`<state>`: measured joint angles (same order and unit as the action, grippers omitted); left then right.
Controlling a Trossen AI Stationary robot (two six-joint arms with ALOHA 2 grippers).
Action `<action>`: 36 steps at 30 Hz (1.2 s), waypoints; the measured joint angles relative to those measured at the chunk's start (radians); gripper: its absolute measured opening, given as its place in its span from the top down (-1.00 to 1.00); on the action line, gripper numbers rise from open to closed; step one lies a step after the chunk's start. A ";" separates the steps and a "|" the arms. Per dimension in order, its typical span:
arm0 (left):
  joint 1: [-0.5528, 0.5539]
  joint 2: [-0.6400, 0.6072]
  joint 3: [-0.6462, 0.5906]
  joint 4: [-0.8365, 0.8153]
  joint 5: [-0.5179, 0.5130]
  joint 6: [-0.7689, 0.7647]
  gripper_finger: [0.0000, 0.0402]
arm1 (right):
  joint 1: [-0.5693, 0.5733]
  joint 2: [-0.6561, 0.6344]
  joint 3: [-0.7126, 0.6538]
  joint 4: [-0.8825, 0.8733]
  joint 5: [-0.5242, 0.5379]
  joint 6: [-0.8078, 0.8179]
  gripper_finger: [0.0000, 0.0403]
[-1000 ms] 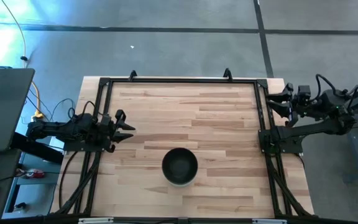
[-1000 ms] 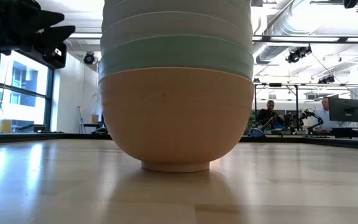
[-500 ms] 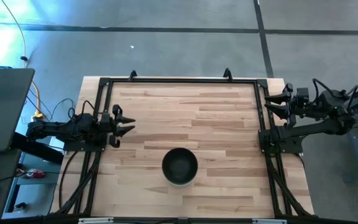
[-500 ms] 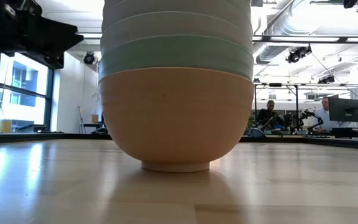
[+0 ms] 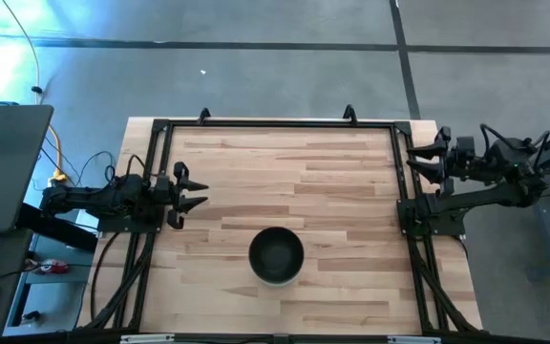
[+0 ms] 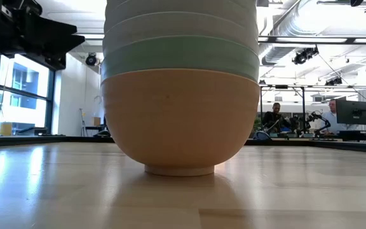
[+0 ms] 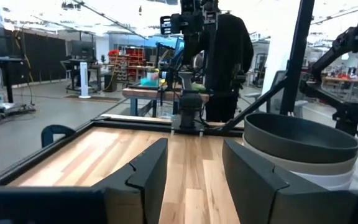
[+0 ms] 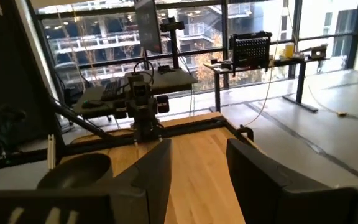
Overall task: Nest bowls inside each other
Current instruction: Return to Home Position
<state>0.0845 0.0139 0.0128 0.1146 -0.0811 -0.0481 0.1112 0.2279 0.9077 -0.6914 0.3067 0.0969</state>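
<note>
The left jaws stand open and empty at the left edge of the desk, and the right jaws, likewise open and empty, sit at the right edge toward its far side. Well apart from both, about midway across the desk, the stack of bowls stands nested: black bowl on top, peach bowl at the bottom, mint bowl just above it.

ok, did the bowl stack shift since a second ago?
No. The bowl stack sits at the same spot against the black frame in the high view.
</note>
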 joint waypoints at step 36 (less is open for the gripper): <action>0.000 0.000 0.000 0.011 0.018 -0.143 0.28 | 0.000 0.000 -0.421 0.531 -0.246 -0.172 0.27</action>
<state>0.0841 0.0139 0.0128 0.1253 -0.0631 -0.1910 0.1116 0.2276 0.4870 -0.1602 0.0612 -0.0754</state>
